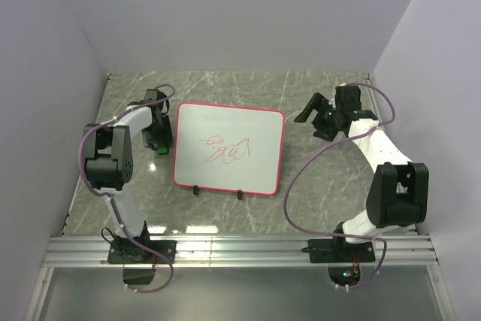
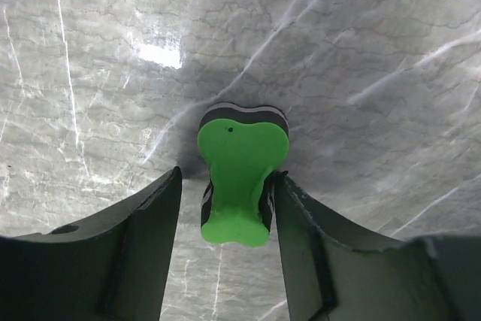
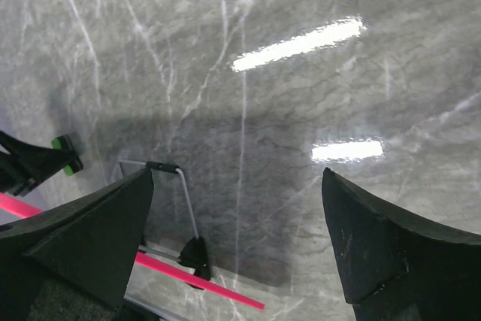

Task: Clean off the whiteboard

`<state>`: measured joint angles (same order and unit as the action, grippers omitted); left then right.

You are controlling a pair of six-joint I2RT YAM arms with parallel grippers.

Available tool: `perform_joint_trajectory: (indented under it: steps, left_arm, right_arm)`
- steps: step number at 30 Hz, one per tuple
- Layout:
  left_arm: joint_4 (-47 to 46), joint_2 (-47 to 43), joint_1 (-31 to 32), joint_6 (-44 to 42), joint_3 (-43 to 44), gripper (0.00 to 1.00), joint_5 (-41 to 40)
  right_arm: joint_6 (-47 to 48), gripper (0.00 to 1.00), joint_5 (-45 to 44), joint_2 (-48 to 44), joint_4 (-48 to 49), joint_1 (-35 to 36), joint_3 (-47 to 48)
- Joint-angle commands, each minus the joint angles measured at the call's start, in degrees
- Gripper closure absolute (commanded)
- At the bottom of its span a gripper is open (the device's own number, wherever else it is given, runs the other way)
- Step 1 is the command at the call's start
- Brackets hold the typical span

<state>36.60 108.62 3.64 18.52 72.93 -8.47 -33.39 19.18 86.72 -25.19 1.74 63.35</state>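
The whiteboard [image 1: 255, 129] is lying flat in the middle of the table [image 1: 225, 88], between the two arms. It is carrying a red scribble [image 1: 228, 149] near its centre, and its two black clips [image 1: 197, 189] are sitting on the edge that is facing the arm bases.

The left gripper [image 1: 159, 140] is pointing down at the table just beside the left edge of the board. In the left wrist view its jaws are standing apart around a green eraser [image 2: 240, 163], which is resting on the table. One finger [image 2: 301, 223] is touching the side of the eraser, while a small gap is showing at the other finger, so the eraser is not being clamped.

The right gripper [image 1: 322, 119] is hanging over the table to the right of the board. Its jaws are spread wide and are holding nothing.
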Motion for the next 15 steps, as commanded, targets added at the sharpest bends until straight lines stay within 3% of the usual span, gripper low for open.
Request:
perform_joint_trajectory:
  steps: [1, 6, 10, 15]
  left_arm:
    - [1.5, 1.4, -0.1, 0.2, 1.3, 0.43, -1.9]
    - [1.6, 1.2, -0.1, 0.0, 2.5, 0.49, -1.8]
    - [2.3, 1.2, 0.1, 0.0, 4.1, 0.63, -1.7]
    - [2.3, 1.0, 0.1, -0.1, 4.4, 0.64, -2.1]
  right_arm:
    - [0.0, 0.00, 2.4, -2.6, 3.0, 0.4, 1.3]
    - [-0.6, 0.00, 2.4, -3.5, 3.7, 0.5, 0.0]
    - [-0.5, 0.00, 2.2, -4.4, 3.9, 0.5, -1.1]
    - [-0.7, 0.00, 2.4, -4.4, 4.1, 0.5, -1.6]
